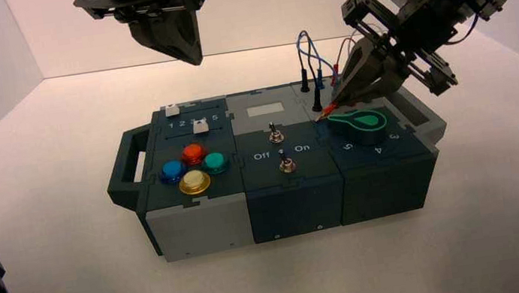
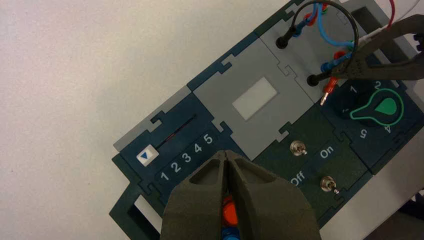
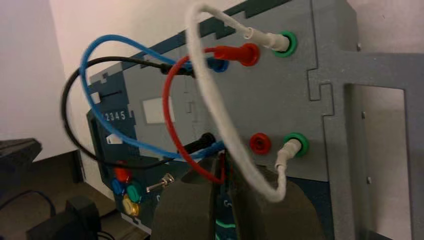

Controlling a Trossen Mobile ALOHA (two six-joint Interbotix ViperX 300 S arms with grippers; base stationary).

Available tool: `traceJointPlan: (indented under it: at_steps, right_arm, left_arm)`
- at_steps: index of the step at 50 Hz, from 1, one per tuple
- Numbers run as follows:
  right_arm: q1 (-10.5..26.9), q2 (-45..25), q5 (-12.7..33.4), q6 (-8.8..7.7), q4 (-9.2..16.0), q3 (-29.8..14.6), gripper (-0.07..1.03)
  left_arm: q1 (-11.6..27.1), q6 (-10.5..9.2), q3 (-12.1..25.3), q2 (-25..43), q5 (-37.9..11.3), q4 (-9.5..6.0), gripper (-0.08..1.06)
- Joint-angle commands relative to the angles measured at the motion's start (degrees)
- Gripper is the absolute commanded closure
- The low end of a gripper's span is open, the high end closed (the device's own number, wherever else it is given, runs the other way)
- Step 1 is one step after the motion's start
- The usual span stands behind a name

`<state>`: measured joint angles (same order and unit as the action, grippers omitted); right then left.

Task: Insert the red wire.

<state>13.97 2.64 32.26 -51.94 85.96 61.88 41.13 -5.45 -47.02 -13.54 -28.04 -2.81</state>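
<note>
The red wire (image 3: 172, 122) has one plug seated in the upper red socket (image 3: 245, 54) and loops down into my right gripper (image 3: 222, 167). That gripper is shut on the wire's free red plug (image 2: 328, 90), whose silver pin points at the box top just beside the green knob (image 2: 377, 107). In the high view the right gripper (image 1: 335, 102) hovers low over the box's back right with the plug (image 1: 328, 112) at its tip. The lower red socket (image 3: 260, 143) stands empty. My left gripper (image 1: 174, 36) hangs high above the box's back left, shut and empty.
A white wire (image 3: 220, 115) sits in both green sockets, and blue (image 3: 107, 42) and black (image 3: 70, 107) wires loop close by. Two toggle switches (image 1: 275, 135) and coloured buttons (image 1: 192, 154) sit toward the front. The box's handle (image 1: 127, 168) sticks out on the left.
</note>
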Motion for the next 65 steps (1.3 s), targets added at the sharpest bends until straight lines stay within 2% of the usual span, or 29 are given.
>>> traceJointPlan:
  at_steps: [1,24,34,46,65]
  right_arm:
    - [-0.18,2.64,0.09,-0.53,0.35,-1.32,0.99]
    - [-0.18,8.17,-1.05,-1.05,-2.55,-0.7,0.99]
    - [-0.18,10.37,-1.32,-1.05,-5.63,-0.18,0.99]
    - [-0.18,12.57,-1.32,-0.7,-10.99,-0.09,0.99]
    - [-0.7,16.17,0.62,0.97,-15.47,-0.44,0.99]
  left_arm:
    - [-0.09,0.35,2.2,0.18,0.18,0.18,1.01]
    - [-0.18,0.44,3.08,0.79,0.18,0.18,1.01]
    - [-0.09,0.53,3.25,0.44,0.26,0.26,1.01]
    - [-0.09,1.41,4.31,0.0,0.44,0.44,1.01]
    - [-0.18,1.49,5.45,-0.79,0.35,0.79,1.01]
